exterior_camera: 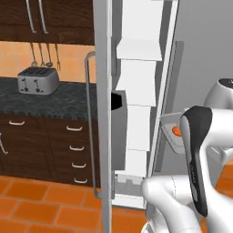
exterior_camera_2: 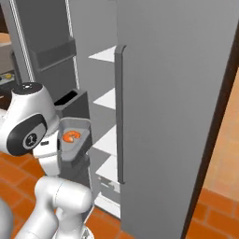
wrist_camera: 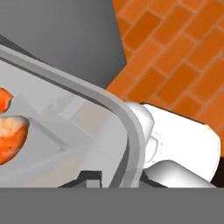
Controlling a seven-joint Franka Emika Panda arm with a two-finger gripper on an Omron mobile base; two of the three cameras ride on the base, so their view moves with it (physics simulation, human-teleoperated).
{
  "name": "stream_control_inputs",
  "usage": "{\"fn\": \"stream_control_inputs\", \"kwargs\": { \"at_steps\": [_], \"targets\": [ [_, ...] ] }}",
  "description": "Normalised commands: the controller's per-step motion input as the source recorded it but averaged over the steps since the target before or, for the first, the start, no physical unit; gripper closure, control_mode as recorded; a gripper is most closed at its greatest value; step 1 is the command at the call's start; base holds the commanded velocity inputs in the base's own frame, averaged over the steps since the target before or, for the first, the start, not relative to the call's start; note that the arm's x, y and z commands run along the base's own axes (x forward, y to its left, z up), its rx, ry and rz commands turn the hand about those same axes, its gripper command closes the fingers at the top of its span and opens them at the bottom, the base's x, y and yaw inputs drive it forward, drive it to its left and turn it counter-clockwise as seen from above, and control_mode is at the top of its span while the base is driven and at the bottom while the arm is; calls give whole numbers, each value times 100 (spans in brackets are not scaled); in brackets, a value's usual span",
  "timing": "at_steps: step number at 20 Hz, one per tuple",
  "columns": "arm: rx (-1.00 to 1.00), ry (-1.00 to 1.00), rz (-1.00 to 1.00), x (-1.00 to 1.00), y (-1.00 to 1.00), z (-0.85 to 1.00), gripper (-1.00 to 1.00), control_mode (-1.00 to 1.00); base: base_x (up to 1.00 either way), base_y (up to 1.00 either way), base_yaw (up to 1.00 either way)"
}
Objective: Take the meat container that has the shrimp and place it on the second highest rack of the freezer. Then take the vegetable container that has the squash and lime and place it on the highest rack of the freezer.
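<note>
The shrimp [exterior_camera_2: 71,136] is lying in a grey meat container [exterior_camera_2: 80,125], an orange-red curl sitting near the middle of the tray floor. In the hand view the shrimp [wrist_camera: 9,136] is showing large at nine o'clock, with the container's curved rim [wrist_camera: 114,105] sweeping across from ten o'clock down toward six.

The tool [wrist_camera: 116,181] is closing tightly on that rim at the bottom of the hand view; its tips are mostly hidden there, so the exact contact is hard to make out, but the meat container is hanging in the air off the arm. In the left base view the meat container [exterior_camera: 169,123] is peeking out at nine o'clock of the arm's dark forearm, with the shrimp [exterior_camera: 176,131] just showing.

The freezer [exterior_camera_2: 168,93] is standing open behind, its white shelves [exterior_camera_2: 106,100] lying at three o'clock of the tray. At ten o'clock in the left base view, a toaster [exterior_camera: 38,80] is sitting on the dark surface [exterior_camera: 54,102]. Orange floor tiles [exterior_camera: 41,205] are lying below.
</note>
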Motion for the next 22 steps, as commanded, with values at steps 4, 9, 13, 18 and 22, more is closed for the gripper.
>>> {"fn": "stream_control_inputs", "kwargs": {
  "at_steps": [4, 9, 13, 18, 22],
  "targets": [
    [0, 0, 0, 0, 0, 0, 100, 100, 47, 23, 1],
    [0, 0, 0, 0, 0, 0, 100, 100, 57, 23, 0],
    [0, 0, 0, 0, 0, 0, 100, 100, 63, 0, 0],
    [0, 0, 0, 0, 0, 0, 100, 100, 57, 7, 0],
    [0, 0, 0, 0, 0, 0, 100, 100, 41, 19, 0]
  ]
}}
